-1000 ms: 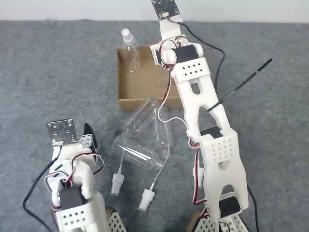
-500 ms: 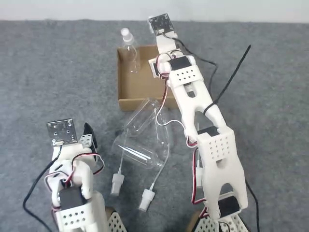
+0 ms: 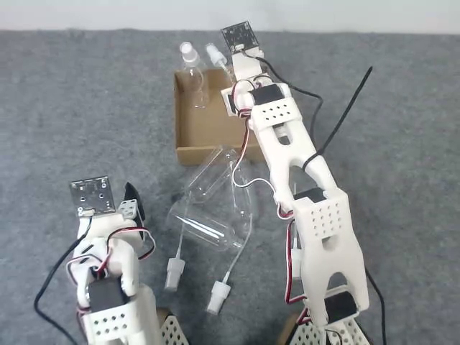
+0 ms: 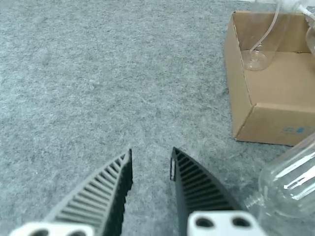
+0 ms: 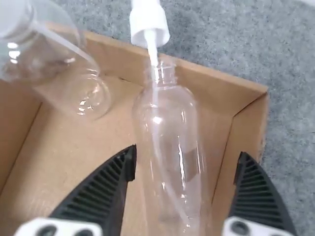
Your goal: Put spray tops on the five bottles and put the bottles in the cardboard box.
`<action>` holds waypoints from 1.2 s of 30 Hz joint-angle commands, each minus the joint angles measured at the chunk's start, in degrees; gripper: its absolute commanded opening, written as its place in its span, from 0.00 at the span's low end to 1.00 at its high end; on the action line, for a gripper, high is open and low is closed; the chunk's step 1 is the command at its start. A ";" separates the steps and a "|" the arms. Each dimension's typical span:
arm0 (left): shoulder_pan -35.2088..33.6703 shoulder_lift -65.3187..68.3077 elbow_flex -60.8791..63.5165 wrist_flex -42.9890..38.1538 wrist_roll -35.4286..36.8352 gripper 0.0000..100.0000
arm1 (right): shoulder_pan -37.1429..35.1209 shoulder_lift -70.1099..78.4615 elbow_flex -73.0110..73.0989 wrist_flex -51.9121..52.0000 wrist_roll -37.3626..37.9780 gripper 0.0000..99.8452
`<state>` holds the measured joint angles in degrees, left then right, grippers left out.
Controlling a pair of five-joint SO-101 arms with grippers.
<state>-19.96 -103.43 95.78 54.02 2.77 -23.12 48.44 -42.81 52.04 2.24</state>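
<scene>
The cardboard box (image 3: 208, 126) lies at the table's far middle. Two clear bottles stand in its far side. One bottle (image 3: 192, 79) carries a white spray top. The other bottle (image 5: 170, 147) stands between the fingers of my right gripper (image 5: 186, 155), which is open and not touching it. Its spray top (image 5: 149, 22) sits raised above the neck. Three open bottles (image 3: 215, 201) lie in a heap just in front of the box. Three loose spray tops (image 3: 175, 273) lie nearer. My left gripper (image 4: 151, 157) is open over bare carpet.
My right arm (image 3: 287, 136) stretches over the box's right side. The left arm (image 3: 108, 244) sits at the near left. A black cable tie (image 3: 345, 122) sticks out to the right. Grey carpet (image 3: 86, 108) covers the table.
My right arm came down over the box. A second bottle's spray top has come into sight beside the first at the box's far edge. The left arm has not moved.
</scene>
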 commanded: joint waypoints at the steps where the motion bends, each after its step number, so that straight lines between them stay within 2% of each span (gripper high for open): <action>1: -0.44 -1.32 -0.75 -2.02 -0.18 0.12 | -0.22 -1.10 -0.62 -1.36 0.88 0.26; 7: -0.44 -1.32 -0.66 -1.93 -0.18 0.12 | -0.22 1.01 -0.88 -1.54 1.05 0.25; 13: -0.44 -1.32 -0.66 -1.93 -0.18 0.12 | -0.31 1.01 -0.88 -2.07 1.05 0.07; 16: -0.44 -1.32 -0.66 -1.93 -0.18 0.12 | -0.13 1.36 -0.88 -3.21 1.05 0.01; 36: -0.44 -1.32 -0.66 -1.85 -0.26 0.12 | -0.04 -2.33 -0.62 -3.30 4.57 0.01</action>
<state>-19.96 -103.43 95.78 54.02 2.77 -23.12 51.52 -42.81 50.02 5.76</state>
